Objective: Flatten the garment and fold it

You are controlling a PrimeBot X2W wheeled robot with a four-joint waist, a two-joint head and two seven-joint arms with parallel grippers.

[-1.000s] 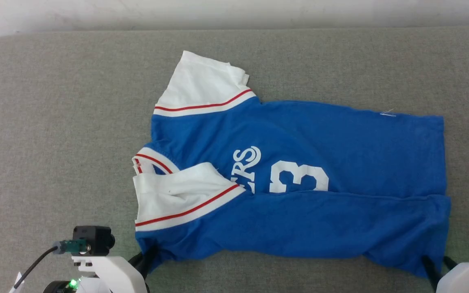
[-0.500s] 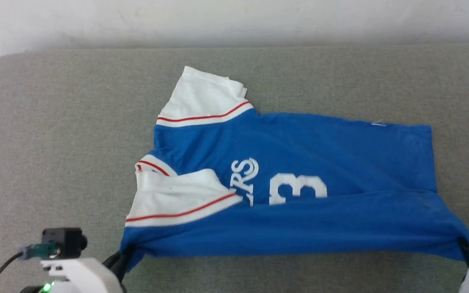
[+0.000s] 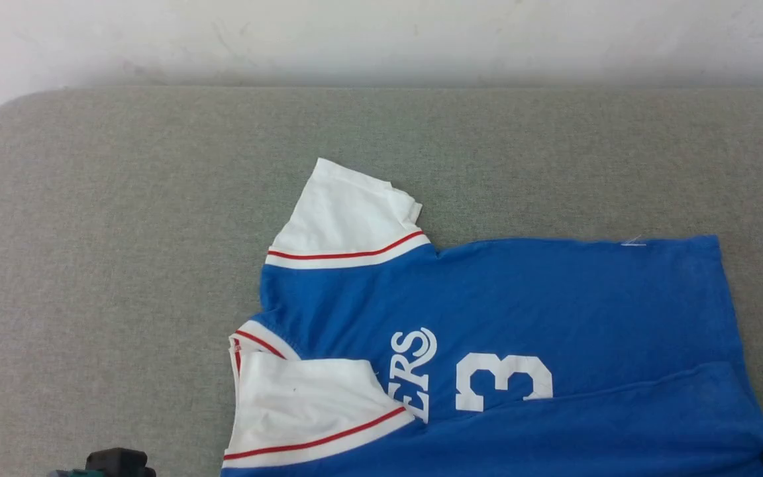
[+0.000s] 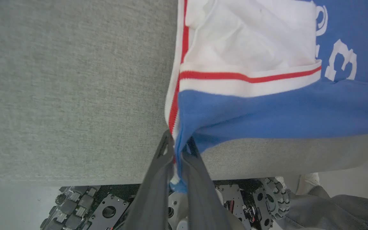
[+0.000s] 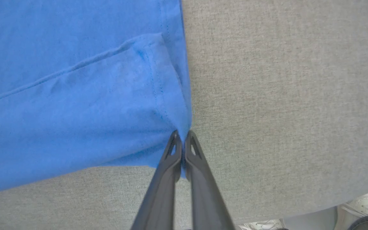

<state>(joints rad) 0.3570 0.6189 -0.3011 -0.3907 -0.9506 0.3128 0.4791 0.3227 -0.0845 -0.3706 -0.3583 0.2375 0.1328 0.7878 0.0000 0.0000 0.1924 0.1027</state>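
The blue shirt [image 3: 487, 311] lies on the grey desk [image 3: 123, 232], close to my side, with its near edge by the desk's rim. My left gripper [image 4: 175, 150] has its fingers pinching a corner with red-striped trim. My right gripper [image 5: 183, 137] has its fingers pressed shut on the shirt's bottom corner.

What could go wrong? Each pinch holds only a little bit of cloth. If I pull too hard, a corner may slip out. If one arm pulls more than the other, the shirt will turn crooked. The near side is folded up over the number [image 3: 504, 391], and a bad pull could leave that fold in. If I pull too far my way, the shirt could slide off the desk.

The shirt's long way runs left to right. The collar [image 3: 259, 341] points to my left and the hem to my right. The far sleeve [image 3: 348, 212] points away from me.
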